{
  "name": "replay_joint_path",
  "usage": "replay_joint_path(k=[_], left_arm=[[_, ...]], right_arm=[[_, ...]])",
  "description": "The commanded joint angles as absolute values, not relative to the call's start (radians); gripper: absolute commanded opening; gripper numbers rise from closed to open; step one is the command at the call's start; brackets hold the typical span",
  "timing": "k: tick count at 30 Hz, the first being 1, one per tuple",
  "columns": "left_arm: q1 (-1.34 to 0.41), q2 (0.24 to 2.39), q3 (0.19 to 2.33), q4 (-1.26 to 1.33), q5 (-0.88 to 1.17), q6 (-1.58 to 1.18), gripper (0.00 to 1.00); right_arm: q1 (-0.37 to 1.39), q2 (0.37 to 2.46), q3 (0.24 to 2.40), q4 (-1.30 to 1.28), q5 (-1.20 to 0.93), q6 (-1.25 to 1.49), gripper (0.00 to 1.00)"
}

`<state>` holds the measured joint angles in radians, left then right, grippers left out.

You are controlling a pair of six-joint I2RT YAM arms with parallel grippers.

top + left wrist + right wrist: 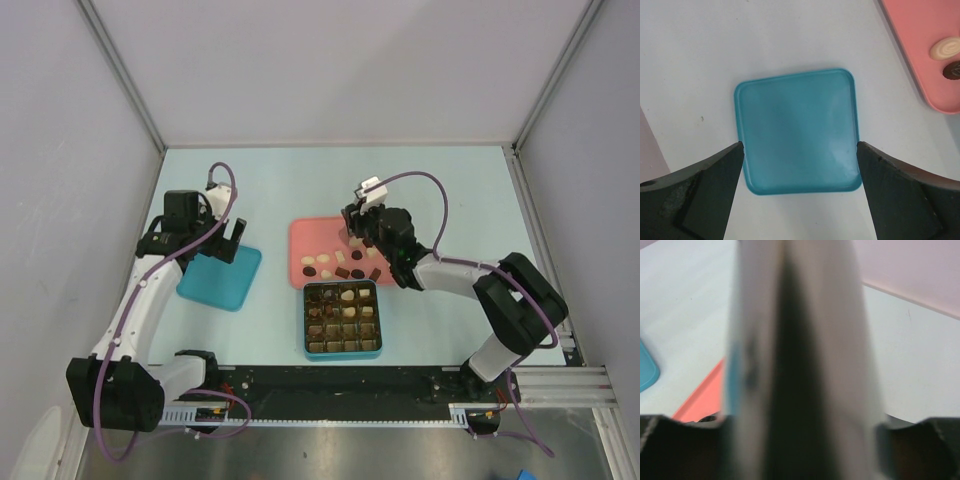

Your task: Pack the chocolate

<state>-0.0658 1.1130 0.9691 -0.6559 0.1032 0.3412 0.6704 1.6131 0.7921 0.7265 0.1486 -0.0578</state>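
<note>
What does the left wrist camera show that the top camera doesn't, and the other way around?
Only the left wrist view: the swirl on a cream chocolate on the pink tray, and the open left fingers framing the teal lid up close. Only the top view: the teal gridded box, partly filled, and the right arm reaching over the pink tray. Both: the teal lid, the pink tray and chocolates on it.
</note>
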Motion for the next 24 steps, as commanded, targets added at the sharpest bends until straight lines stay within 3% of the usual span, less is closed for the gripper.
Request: replay_joint_path(k=[1, 16, 24], left_arm=[[-0.061, 1.112, 0.988, -0.627, 0.087, 0.354, 1.00], [-0.060, 1.112, 0.988, -0.623, 0.080, 0.356, 1.00], [-0.060, 1.104, 0.983, -0.624, 0.078, 0.357, 1.00]], right_arm=[[0.657, 1.629, 0.834, 0.788, 0.163, -0.081, 0.50], [0.647, 1.620, 0.833, 0.700, 0.149, -0.077, 0.48], [0.640, 1.620, 0.833, 0.698, 0.120, -0.052, 0.36]])
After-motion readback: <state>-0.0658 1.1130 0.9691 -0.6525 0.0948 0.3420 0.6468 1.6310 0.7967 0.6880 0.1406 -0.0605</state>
